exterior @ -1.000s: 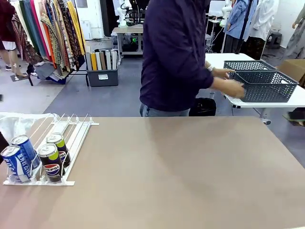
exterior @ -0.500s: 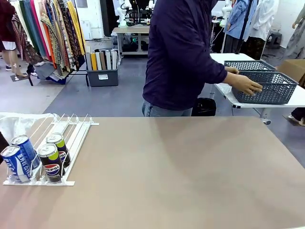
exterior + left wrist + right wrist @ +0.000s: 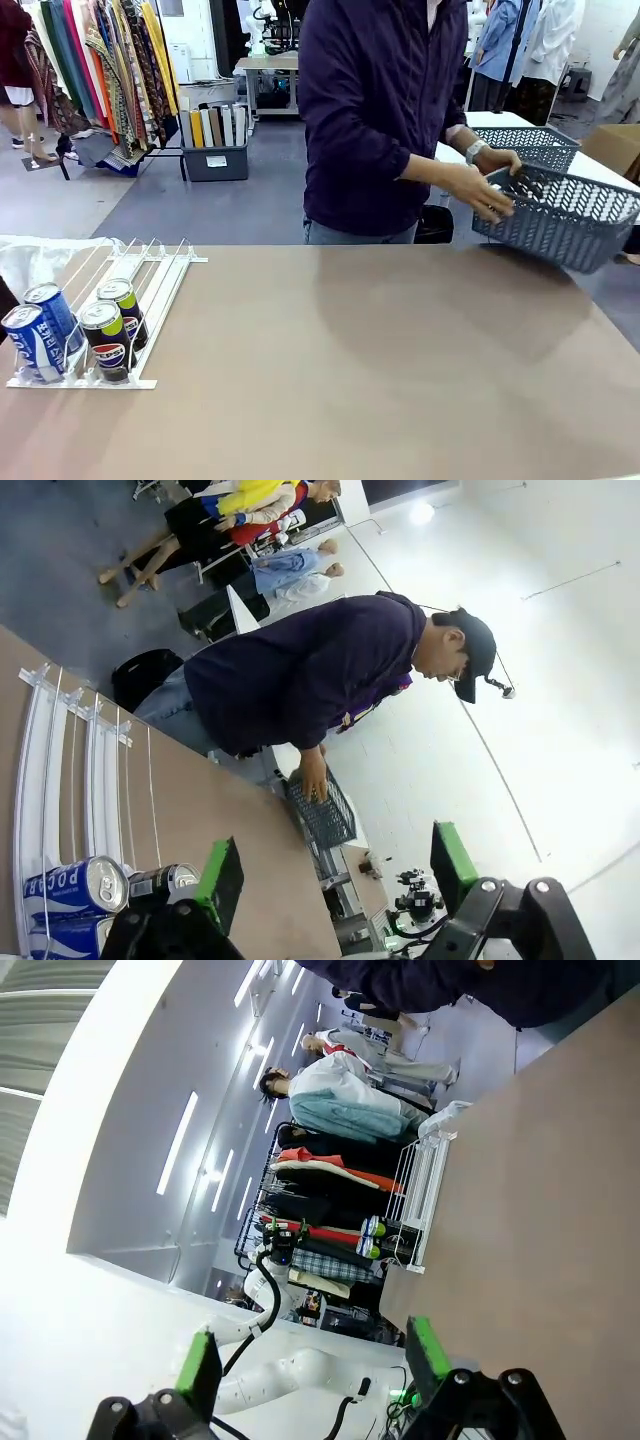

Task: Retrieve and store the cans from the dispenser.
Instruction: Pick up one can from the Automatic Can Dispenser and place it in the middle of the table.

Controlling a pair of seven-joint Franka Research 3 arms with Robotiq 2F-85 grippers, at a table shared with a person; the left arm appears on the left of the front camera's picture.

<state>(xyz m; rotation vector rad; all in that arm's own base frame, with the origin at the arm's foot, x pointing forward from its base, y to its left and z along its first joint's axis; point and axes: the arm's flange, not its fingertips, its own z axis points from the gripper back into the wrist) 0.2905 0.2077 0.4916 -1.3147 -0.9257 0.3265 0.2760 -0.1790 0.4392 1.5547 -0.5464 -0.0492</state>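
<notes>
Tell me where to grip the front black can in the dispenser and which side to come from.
Take the front black can around its upper body, just under the silver top, coming down from above. It stands nearly upright in the dispenser, with a second black can close behind and blue cans beside it, so from above looks the clearest way in.

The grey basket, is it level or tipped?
Tipped. The basket slants down toward picture right, held by the person's hand.

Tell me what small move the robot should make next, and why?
Probably lower the left gripper toward the front blue can in the rack: its jaws are open and empty, and the person's hand holds the basket off the table.
</notes>
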